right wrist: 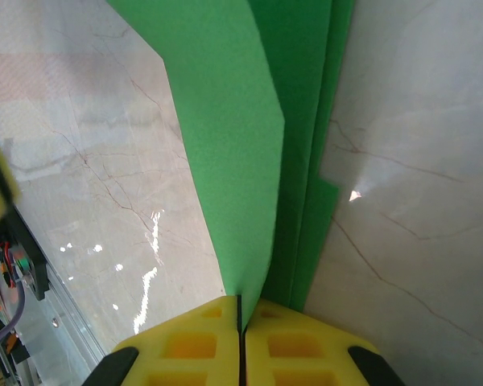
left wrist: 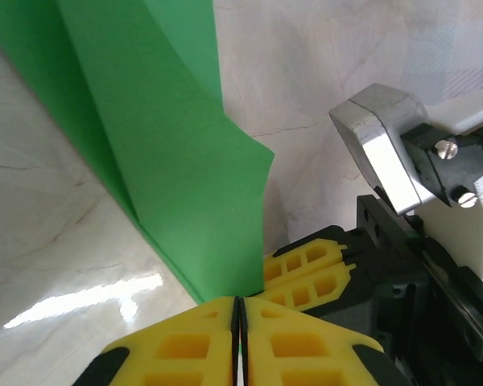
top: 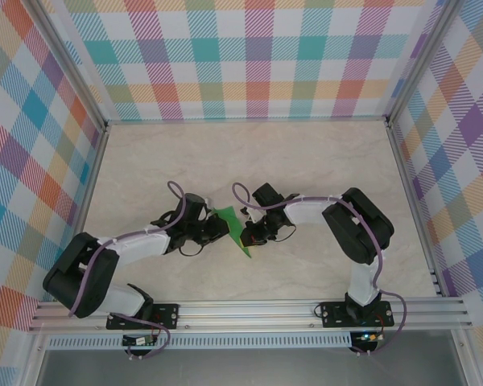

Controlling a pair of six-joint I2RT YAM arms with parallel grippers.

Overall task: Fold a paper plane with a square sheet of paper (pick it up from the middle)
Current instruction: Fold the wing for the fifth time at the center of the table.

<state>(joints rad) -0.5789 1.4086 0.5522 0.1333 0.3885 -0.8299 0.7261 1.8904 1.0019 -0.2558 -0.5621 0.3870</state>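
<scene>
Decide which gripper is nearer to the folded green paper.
The right gripper: it holds the paper. The left gripper is nearly shut over the folded green paper, empty; the right gripper is shut on it from its right.

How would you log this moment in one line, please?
green sheet: creased, between both arms | left arm: jaws nearly shut over sheet, empty | right arm: jaws shut on sheet

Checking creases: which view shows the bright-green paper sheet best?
Left wrist: the bright-green creased paper sheet shows its crease and corner, beyond the tips of the empty left claw. Right wrist shows overlapping layers; top external, a sliver.
</scene>
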